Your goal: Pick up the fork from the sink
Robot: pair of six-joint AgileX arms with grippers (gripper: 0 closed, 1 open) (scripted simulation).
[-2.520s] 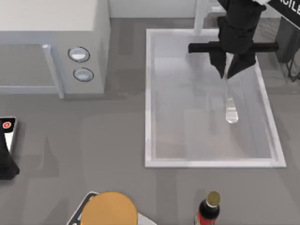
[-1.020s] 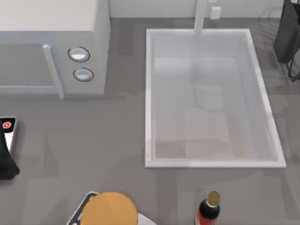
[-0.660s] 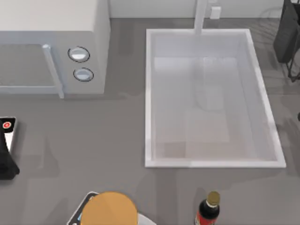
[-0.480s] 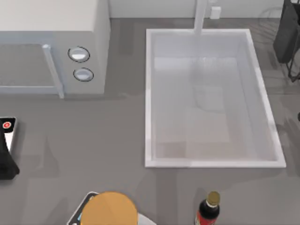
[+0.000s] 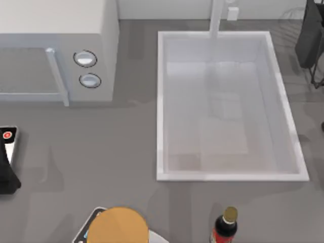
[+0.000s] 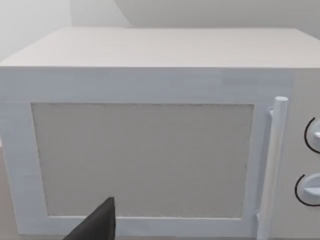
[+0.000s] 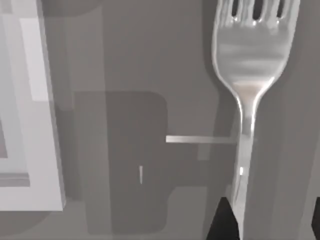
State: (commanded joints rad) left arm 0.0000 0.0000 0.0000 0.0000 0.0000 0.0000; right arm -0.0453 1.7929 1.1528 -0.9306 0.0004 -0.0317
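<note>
In the top view, the sink (image 5: 162,106) takes up the table from the centre toward three o'clock, its white rim framing a pale grey basin, with the faucet (image 5: 216,17) rising at twelve o'clock of the basin. The microwave (image 5: 55,30) sits toward ten o'clock of the table, its handle (image 5: 57,76) and two round knobs (image 5: 86,58) facing us. A dark bottle (image 5: 224,226) with a gold cap stands near five o'clock, just past the sink's near rim, and a round tan object (image 5: 120,225) lies near six o'clock.

Our left arm is parked at nine o'clock of the table; in its wrist view, a dark tip of the left gripper (image 6: 97,224) points at the microwave door (image 6: 142,160). We cannot tell how its fingers stand.

In the right wrist view, the fork (image 7: 250,75) lies on the grey tabletop, beside a corner of the sink's white rim. Its handle runs down between the dark fingertips (image 7: 222,220) of our right gripper (image 7: 265,220), which stands open around it.
</note>
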